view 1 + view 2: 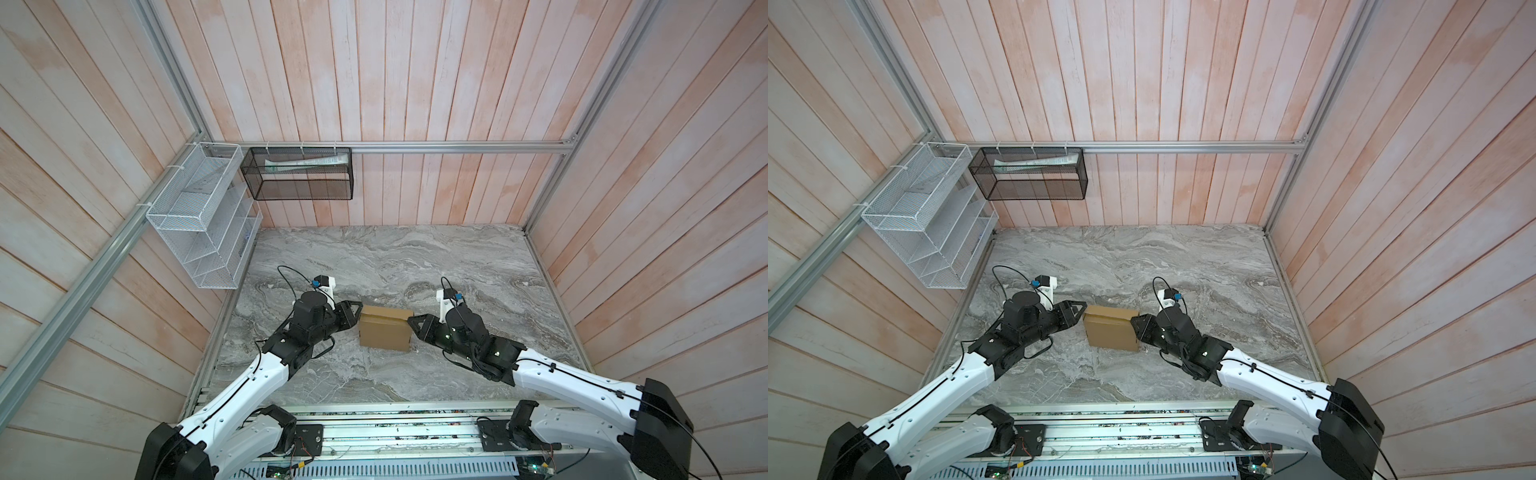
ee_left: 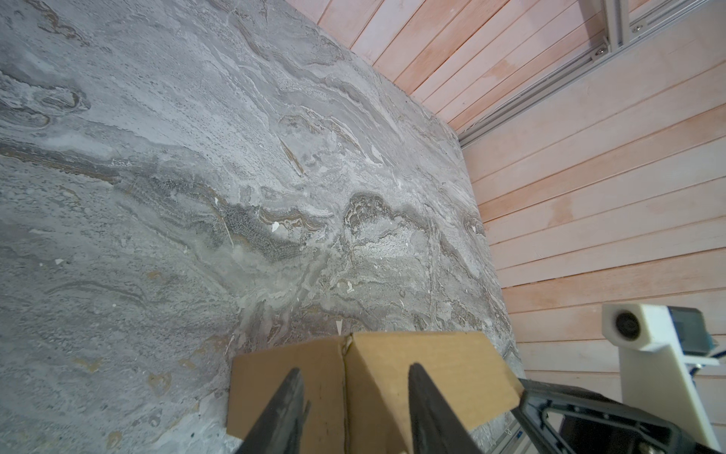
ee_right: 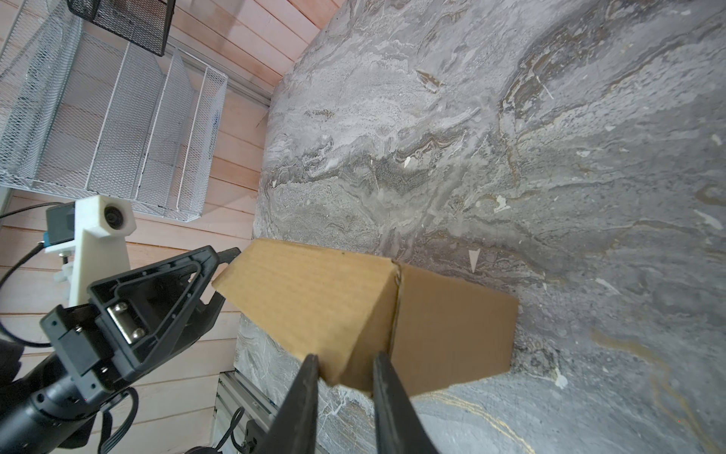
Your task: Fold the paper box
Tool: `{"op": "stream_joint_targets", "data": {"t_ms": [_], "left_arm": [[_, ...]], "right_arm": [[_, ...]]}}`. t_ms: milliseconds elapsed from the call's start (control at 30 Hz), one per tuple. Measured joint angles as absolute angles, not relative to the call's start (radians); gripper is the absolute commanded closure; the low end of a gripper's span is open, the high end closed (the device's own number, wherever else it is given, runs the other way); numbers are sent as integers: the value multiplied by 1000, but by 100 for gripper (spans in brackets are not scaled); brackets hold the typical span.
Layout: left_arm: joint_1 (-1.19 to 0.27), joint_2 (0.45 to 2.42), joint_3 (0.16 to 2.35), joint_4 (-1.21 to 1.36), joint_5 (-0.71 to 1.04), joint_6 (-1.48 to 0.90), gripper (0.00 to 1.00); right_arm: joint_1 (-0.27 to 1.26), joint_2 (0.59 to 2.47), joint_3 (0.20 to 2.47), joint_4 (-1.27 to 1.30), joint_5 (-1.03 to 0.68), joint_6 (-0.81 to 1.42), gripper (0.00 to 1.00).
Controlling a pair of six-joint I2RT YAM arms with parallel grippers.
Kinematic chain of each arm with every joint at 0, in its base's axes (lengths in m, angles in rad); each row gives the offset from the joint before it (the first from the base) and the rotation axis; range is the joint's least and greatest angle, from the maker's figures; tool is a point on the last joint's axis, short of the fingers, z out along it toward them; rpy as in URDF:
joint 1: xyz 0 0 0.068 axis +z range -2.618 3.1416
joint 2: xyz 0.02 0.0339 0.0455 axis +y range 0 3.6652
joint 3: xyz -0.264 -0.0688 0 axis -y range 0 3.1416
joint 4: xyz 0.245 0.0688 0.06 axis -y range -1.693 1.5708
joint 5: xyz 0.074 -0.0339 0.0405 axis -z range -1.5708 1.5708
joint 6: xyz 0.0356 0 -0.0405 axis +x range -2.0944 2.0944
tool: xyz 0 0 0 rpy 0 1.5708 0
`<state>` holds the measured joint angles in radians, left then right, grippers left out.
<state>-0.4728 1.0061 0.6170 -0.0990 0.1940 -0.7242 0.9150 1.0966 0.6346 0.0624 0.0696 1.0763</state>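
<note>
The paper box (image 1: 385,332) (image 1: 1112,332) is plain brown cardboard, standing folded up in the middle of the marble table. A narrow strip runs along its far edge. My left gripper (image 1: 358,318) (image 1: 1084,318) is at the box's left end. In the left wrist view this gripper (image 2: 355,377) is open, its tips over two cardboard faces (image 2: 451,361) that meet at a fold. My right gripper (image 1: 410,322) (image 1: 1133,322) is at the right end. In the right wrist view it (image 3: 345,363) is shut on a corner of the box (image 3: 451,326).
A white wire rack (image 1: 199,224) hangs on the left wall. A black mesh basket (image 1: 299,174) holding a pale flat packet hangs on the back wall. The grey marble table (image 1: 415,257) is walled in by planks. A metal rail (image 1: 395,432) runs along the front.
</note>
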Motion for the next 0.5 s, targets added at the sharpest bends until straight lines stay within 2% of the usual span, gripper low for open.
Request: {"op": "stream_joint_targets", "data": {"t_ms": [500], "left_arm": [[-473, 989, 559, -49, 209, -749, 61]], "right_arm": [[916, 1096, 634, 60, 70, 1076, 75]]}}
